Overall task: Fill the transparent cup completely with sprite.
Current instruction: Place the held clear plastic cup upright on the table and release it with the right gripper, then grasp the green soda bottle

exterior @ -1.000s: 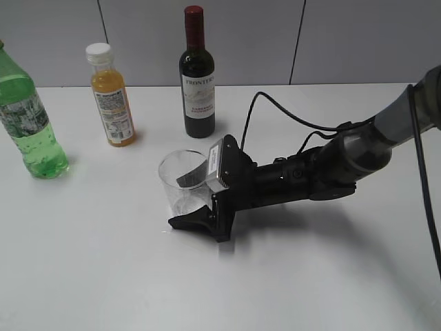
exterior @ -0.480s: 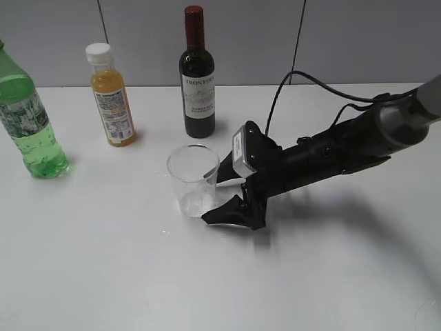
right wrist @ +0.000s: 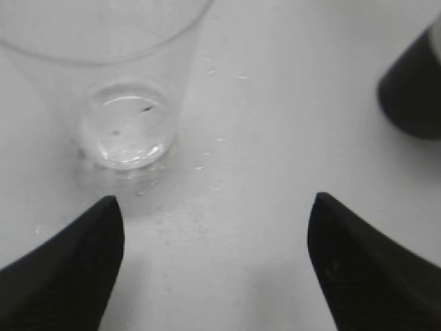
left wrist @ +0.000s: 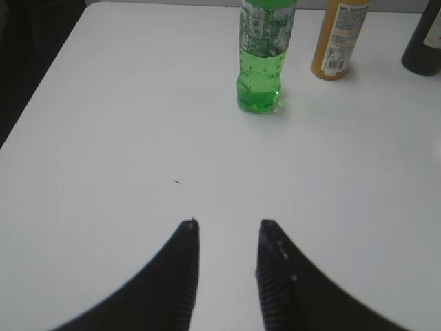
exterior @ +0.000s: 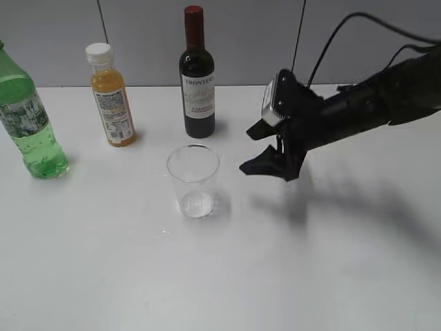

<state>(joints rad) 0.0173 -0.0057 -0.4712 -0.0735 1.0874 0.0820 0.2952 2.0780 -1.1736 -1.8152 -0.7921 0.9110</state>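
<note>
while the transparent cup (exterior: 193, 181) stands empty and upright mid-table, the sprite (exterior: 25, 114) bottle stands upright at the far left, straight ahead of the left gripper (left wrist: 227, 238), whose jaws are slightly parted and empty. the right gripper (exterior: 270, 148), wide open and empty, hovers right of the cup, farther from the bottle.

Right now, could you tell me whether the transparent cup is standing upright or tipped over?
Upright. The transparent cup stands on its base on the white table, rim up, apparently empty. The right claw is open and clear of it.
</note>
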